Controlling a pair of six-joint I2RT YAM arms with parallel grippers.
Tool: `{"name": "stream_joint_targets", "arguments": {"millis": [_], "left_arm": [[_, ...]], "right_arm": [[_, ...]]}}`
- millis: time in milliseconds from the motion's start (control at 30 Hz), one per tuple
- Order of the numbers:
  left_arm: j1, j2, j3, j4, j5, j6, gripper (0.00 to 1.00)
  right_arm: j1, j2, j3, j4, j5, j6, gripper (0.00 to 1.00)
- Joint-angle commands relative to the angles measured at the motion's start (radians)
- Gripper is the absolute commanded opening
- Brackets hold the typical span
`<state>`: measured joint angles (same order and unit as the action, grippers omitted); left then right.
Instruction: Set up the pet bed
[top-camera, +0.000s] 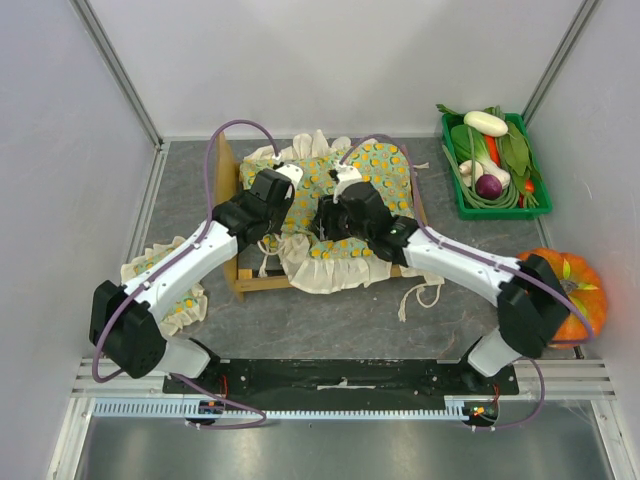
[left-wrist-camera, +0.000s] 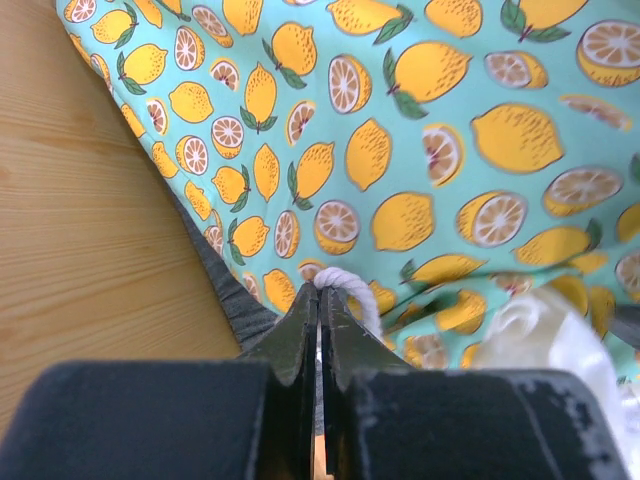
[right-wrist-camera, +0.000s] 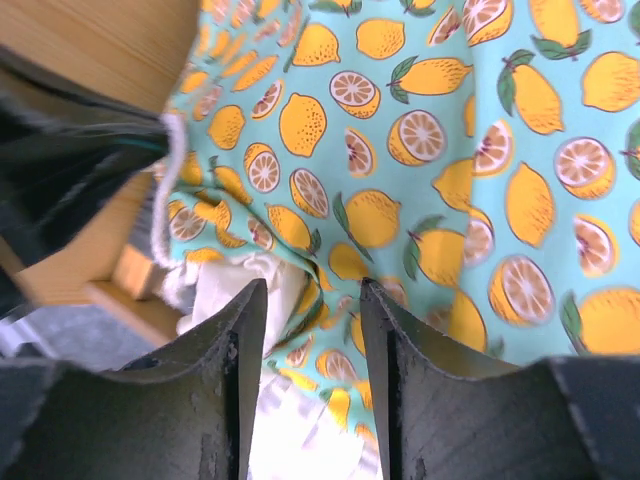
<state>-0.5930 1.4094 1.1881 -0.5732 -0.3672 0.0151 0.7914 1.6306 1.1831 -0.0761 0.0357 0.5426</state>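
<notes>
The pet bed (top-camera: 262, 283) is a light-wood frame with its taller headboard (top-camera: 225, 175) on the left. A lemon-print frilled cushion (top-camera: 385, 170) lies over it. My left gripper (top-camera: 270, 205) is over the cushion's left part, by the headboard. In the left wrist view the left gripper (left-wrist-camera: 320, 290) is shut on the cushion's white cord (left-wrist-camera: 352, 286). Beside it show the headboard wood (left-wrist-camera: 80, 200) and a strip of the dark grey base (left-wrist-camera: 230, 295). My right gripper (top-camera: 335, 215) (right-wrist-camera: 312, 290) stands open over a raised fold of the cushion (right-wrist-camera: 330, 225), fabric between its fingers.
A small matching pillow (top-camera: 185, 305) lies at the front left, partly under the left arm. A green crate of vegetables (top-camera: 458, 195) stands at the back right, and an orange pumpkin (top-camera: 585, 290) sits beside the right arm's elbow. White walls enclose the table.
</notes>
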Motion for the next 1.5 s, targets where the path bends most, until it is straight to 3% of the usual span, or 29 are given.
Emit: {"name": "stream_joint_targets", "arguments": {"millis": [0,133,333,1033,1133,1167,1333,1467], "left_arm": [[0.001,-0.009,-0.001,0.048,-0.006,0.039,0.02],[0.015,-0.006,0.002,0.053,0.007,0.036,0.02],[0.027,-0.02,-0.002,0.052,0.03,0.031,0.02],[0.078,-0.049,-0.024,0.044,0.131,0.019,0.02],[0.079,-0.055,-0.027,0.036,0.14,0.017,0.02],[0.079,-0.055,-0.027,0.035,0.142,0.017,0.02],[0.081,-0.07,-0.028,0.018,0.146,0.019,0.02],[0.082,-0.099,-0.03,0.007,0.16,0.014,0.02]], "right_arm": [[0.005,-0.161,-0.138,0.16,-0.056,0.204,0.54],[0.077,-0.23,-0.25,0.311,0.024,0.339,0.54],[0.297,-0.143,-0.244,0.418,0.168,0.396,0.54],[0.342,0.287,-0.069,0.637,0.526,0.551,0.52],[0.342,0.302,-0.063,0.665,0.573,0.551,0.48],[0.341,0.304,-0.059,0.653,0.587,0.553,0.37],[0.335,0.246,-0.094,0.611,0.573,0.473,0.03],[0.332,0.157,-0.138,0.63,0.477,0.34,0.0]]}}
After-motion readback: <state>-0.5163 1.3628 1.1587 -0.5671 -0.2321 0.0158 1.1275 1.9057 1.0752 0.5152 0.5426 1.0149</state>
